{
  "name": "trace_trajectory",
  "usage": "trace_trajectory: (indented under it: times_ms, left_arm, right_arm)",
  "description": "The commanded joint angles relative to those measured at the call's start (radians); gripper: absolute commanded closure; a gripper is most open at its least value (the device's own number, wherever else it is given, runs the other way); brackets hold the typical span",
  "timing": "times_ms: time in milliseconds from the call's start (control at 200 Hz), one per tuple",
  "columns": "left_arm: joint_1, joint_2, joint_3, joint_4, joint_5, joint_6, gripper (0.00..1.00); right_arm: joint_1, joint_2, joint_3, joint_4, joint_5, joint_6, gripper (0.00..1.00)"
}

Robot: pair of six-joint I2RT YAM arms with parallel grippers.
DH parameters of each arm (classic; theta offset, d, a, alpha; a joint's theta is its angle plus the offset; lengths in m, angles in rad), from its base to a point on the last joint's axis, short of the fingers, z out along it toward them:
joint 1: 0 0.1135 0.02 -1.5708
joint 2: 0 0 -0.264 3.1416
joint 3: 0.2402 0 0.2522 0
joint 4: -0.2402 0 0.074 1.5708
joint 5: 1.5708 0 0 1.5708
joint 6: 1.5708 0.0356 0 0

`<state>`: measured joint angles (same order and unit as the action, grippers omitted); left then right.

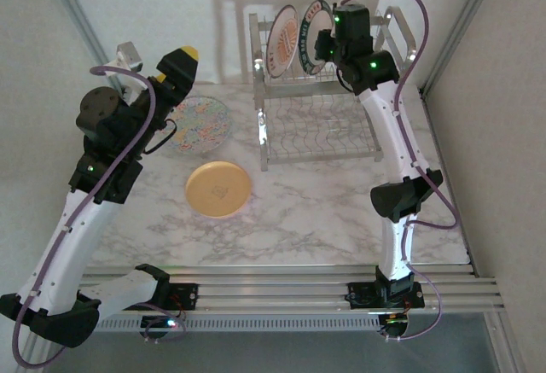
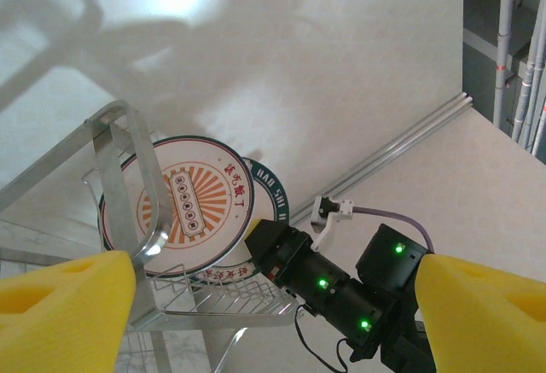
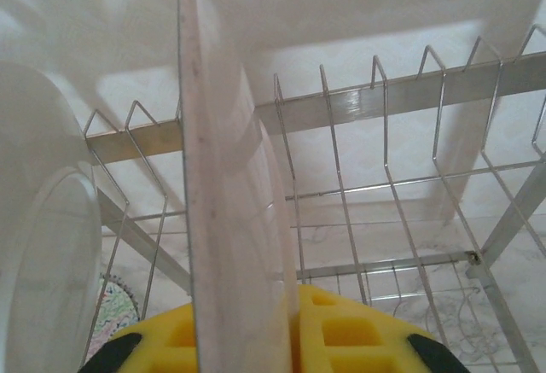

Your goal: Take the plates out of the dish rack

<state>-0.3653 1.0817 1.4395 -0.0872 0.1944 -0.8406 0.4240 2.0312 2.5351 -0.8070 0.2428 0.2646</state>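
While top cam has right jaws at the round white green-rimmed plate (image 1: 312, 28) on the chrome wire dish rack (image 1: 261, 130), top tier, left-wrist cam: left jaws wide open, empty. Right-wrist cam: clenched on its rim; next imo lift straight up.

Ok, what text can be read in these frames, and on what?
"HAO SHI": pale letters on the rim of the green-rimmed plate, left wrist view; the rest is hidden.
Red Chinese characters on the sunburst plate: too blurred to read.
Nothing else is legible.
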Motion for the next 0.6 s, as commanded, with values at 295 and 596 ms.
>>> trace_trajectory:
  times_ms: [295,596]
  left_arm:
    - [-0.014,-0.001,0.017,0.023,0.027,0.006,0.15]
    - [-0.033,0.024,0.025,0.047,0.045,0.001,0.15]
  right_arm:
    - [0.076,0.000,0.098,0.012,0.134,-0.151,1.00]
    - [0.095,-0.067,0.130,0.056,0.275,-0.236,1.00]
